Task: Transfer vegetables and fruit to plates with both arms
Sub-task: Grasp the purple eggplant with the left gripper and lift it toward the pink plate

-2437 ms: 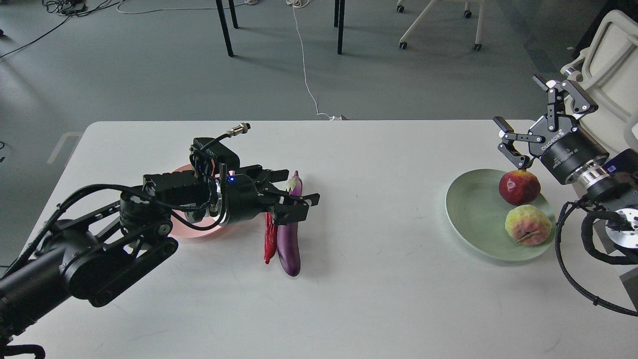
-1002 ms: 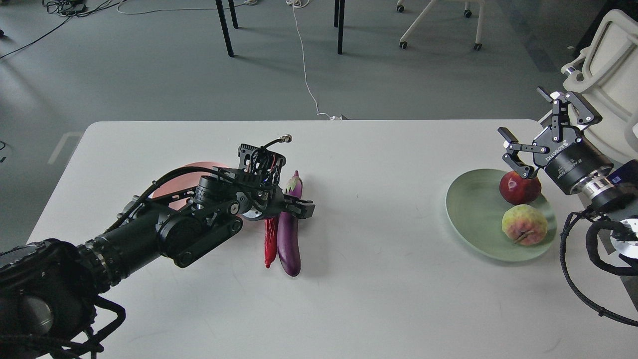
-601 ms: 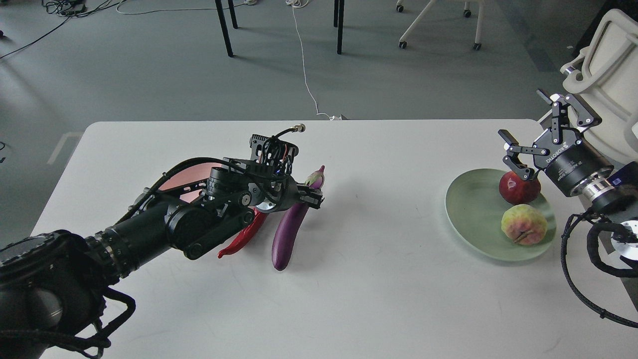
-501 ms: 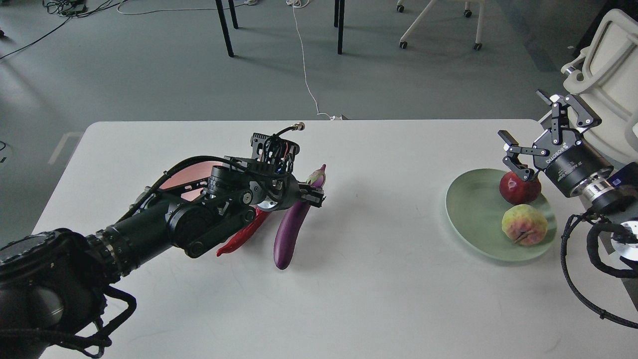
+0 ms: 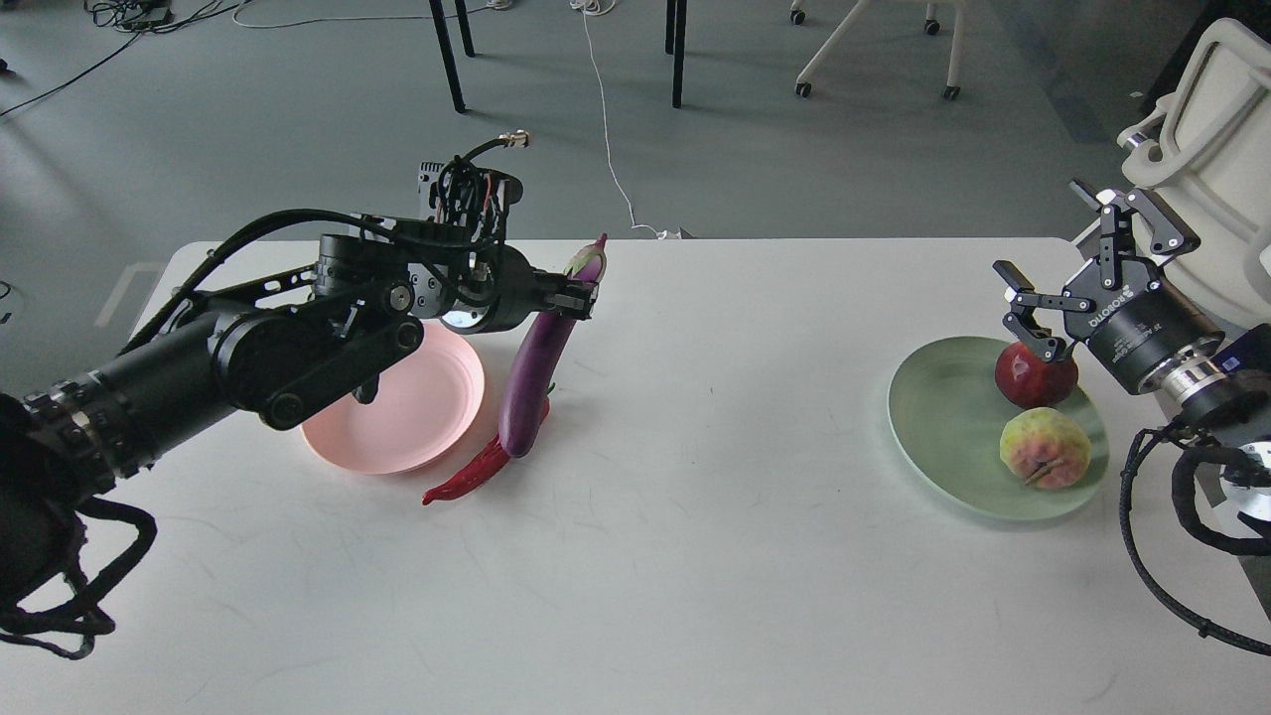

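Left gripper (image 5: 574, 299) jaws clamp eggplant (image 5: 531, 382) near its calyx, beside pink plate (image 5: 397, 407); chili (image 5: 472, 479) on worktop (image 5: 695, 556). Right gripper (image 5: 1077, 243) jaws wide above red apple on green plate (image 5: 943, 427).

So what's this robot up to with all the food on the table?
It is sorting produce onto plates. The left gripper holds the purple eggplant by its stem end, lifted beside the pink plate; the red chili lies on the table. The red apple and yellow-green fruit already sit on the green plate, with the right gripper open above them.
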Tool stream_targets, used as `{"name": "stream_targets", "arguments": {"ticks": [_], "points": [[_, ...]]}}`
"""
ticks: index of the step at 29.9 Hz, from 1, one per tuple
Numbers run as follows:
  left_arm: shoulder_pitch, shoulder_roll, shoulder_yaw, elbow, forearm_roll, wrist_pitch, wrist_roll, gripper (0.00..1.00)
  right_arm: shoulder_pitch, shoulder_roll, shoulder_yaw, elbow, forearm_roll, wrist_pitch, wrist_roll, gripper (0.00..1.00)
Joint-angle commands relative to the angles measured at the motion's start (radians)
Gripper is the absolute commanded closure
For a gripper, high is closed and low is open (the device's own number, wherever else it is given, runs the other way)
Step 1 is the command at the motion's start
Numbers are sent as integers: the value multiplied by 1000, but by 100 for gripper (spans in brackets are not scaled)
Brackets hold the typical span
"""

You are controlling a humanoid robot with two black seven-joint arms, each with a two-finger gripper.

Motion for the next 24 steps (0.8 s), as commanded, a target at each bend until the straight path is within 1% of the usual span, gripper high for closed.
{"name": "stream_targets", "arguments": {"ticks": [1, 3, 6, 11, 14, 24], "points": [[2, 132, 43, -91, -7, 0, -35, 91, 0, 0, 2, -2, 0, 1, 0, 3], [4, 170, 38, -123, -13, 0, -36, 91, -1, 0, -1, -2, -2, 1, 0, 3], [6, 178, 35, -129, -15, 0, -50, 90, -1, 0, -1, -3, -3, 0, 0, 3], [27, 187, 43, -135, -13, 0, -130, 90, 0, 0, 2, -2, -5, 0, 0, 3], [52, 216, 40, -136, -13, 0, -160, 90, 0, 0, 2, -5, -5, -2, 0, 3], [59, 252, 35, -137, -13, 0, -165, 90, 2, -23, 5, -2, -5, -2, 0, 3]]}}
